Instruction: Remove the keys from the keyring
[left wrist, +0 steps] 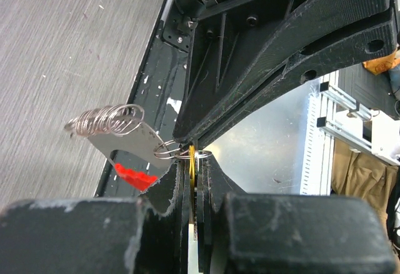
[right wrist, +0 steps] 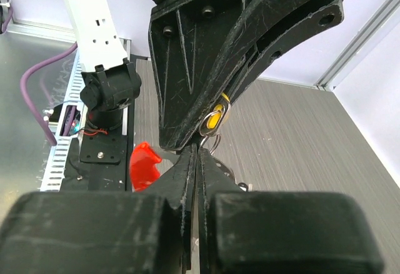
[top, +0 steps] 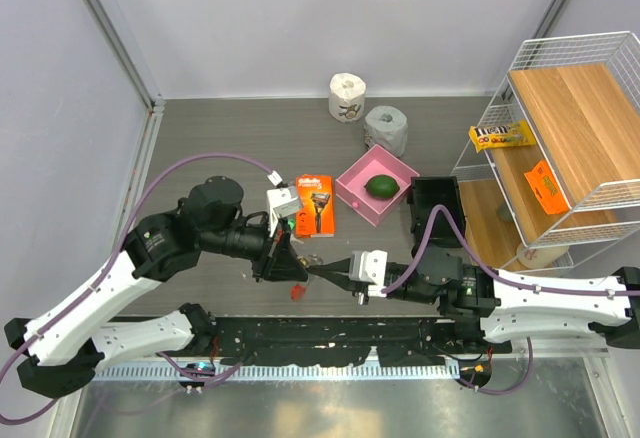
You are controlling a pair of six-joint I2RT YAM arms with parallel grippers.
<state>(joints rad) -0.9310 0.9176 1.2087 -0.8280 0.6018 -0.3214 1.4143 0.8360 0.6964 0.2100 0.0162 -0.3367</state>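
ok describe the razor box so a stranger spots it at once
From the wire rack on the right, go left to the pink tray holding a green fruit. The razor box lies flat left of it, orange with a dark razor shown, my left gripper's white camera mount on its other side.

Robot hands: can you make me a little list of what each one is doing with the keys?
left gripper: shut on yellow-tagged small metal key
right gripper: shut, tip meeting the left one
hanging beside them: coiled silver wire rings, flat silver metal piece
just beneath: red plastic piece, attachment unclear
nearby: orange razor box
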